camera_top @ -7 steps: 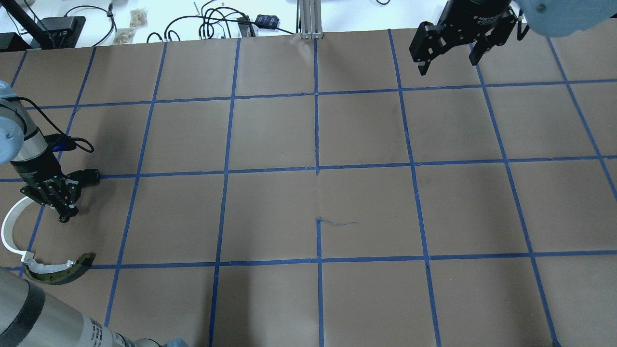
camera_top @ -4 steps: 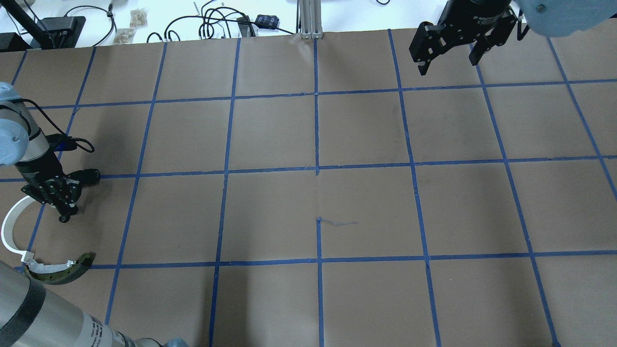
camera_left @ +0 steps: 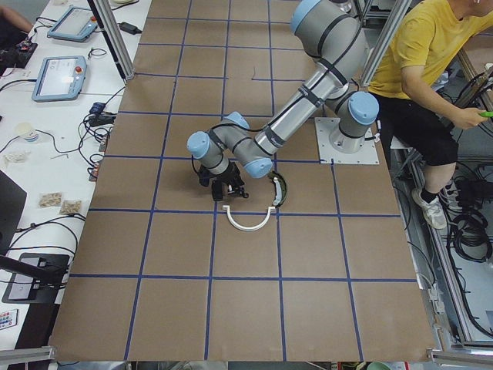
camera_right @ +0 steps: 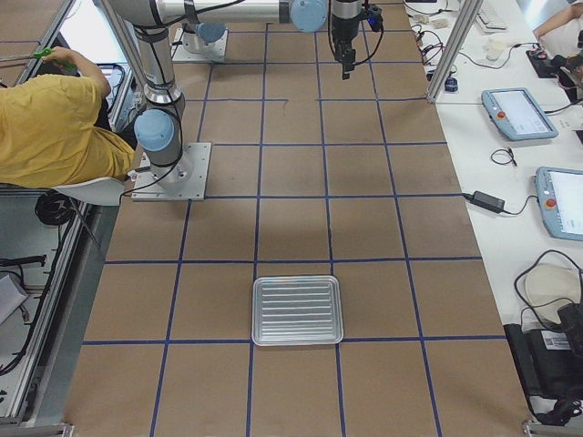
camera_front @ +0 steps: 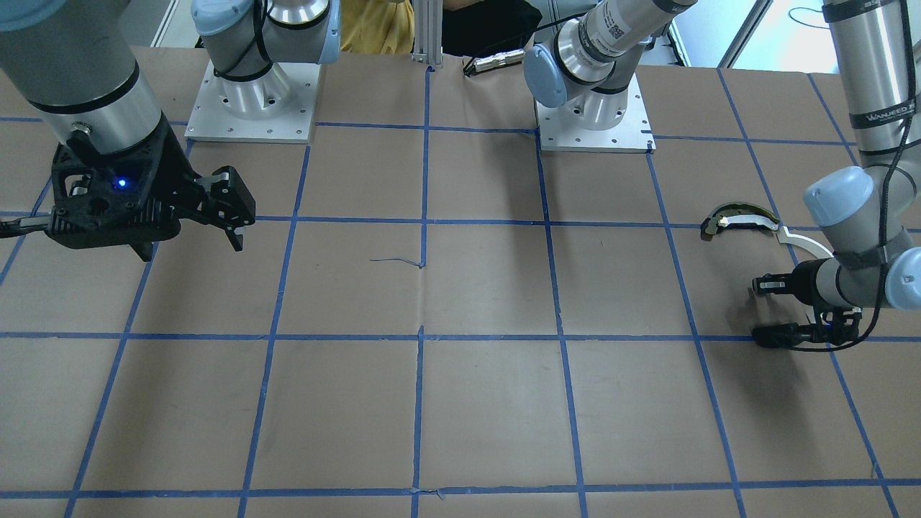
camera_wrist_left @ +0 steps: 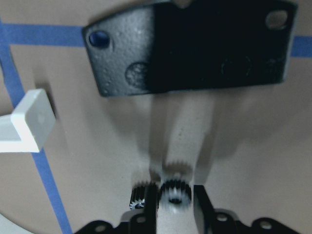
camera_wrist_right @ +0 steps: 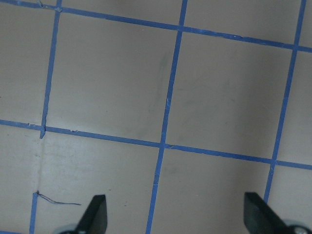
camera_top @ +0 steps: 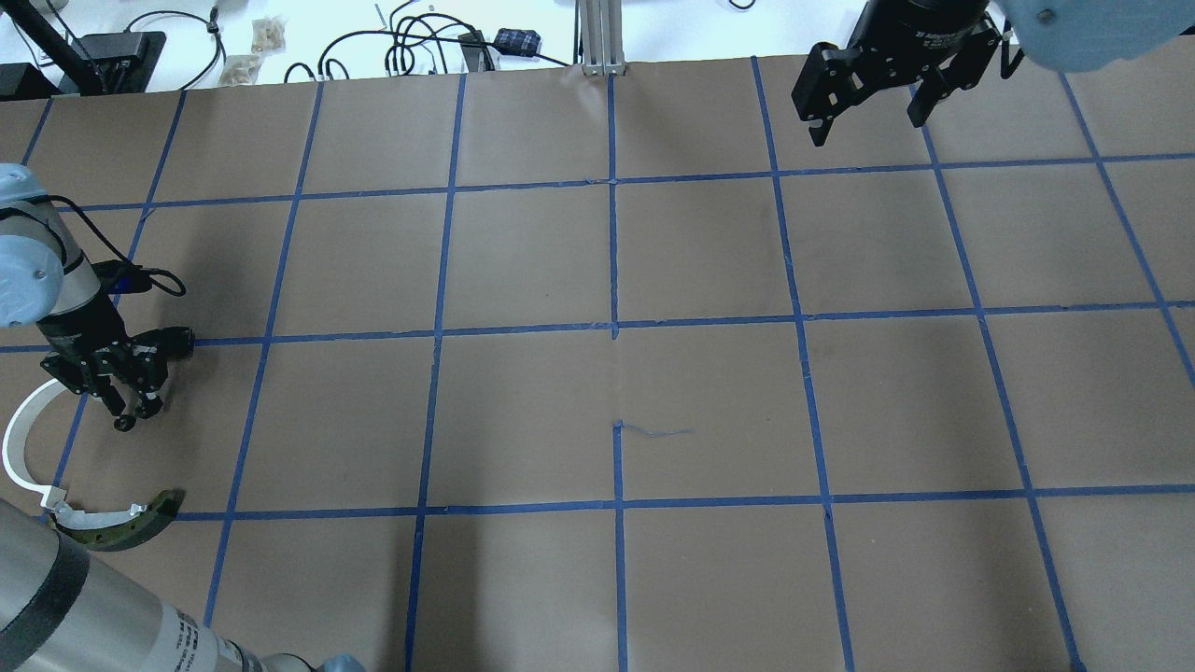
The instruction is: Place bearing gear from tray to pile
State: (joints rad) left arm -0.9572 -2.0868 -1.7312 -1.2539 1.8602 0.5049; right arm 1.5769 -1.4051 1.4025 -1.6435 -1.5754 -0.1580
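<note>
The small toothed bearing gear [camera_wrist_left: 174, 190] lies on the paper between the tips of my left gripper [camera_wrist_left: 175, 207], whose jaws stand slightly apart around it. A second small toothed piece [camera_wrist_left: 139, 195] shows just outside one finger. The pile is here: a flat black plate [camera_wrist_left: 195, 48], a thin white arc strip [camera_top: 14, 448] and a dark curved piece with a cream band [camera_top: 121, 527]. My left gripper [camera_top: 131, 415] is low at the table's left edge. My right gripper [camera_top: 864, 126] is open and empty, far off. The metal tray [camera_right: 296, 309] looks empty.
The table is brown paper with a blue tape grid [camera_top: 616, 327]. Cables and small devices [camera_top: 420, 42] lie beyond the far edge. A person in yellow [camera_left: 431, 46] sits behind the robot bases.
My left gripper has stayed almost in place beside the white arc and its fingertips now show apart. The right arm has not moved.
</note>
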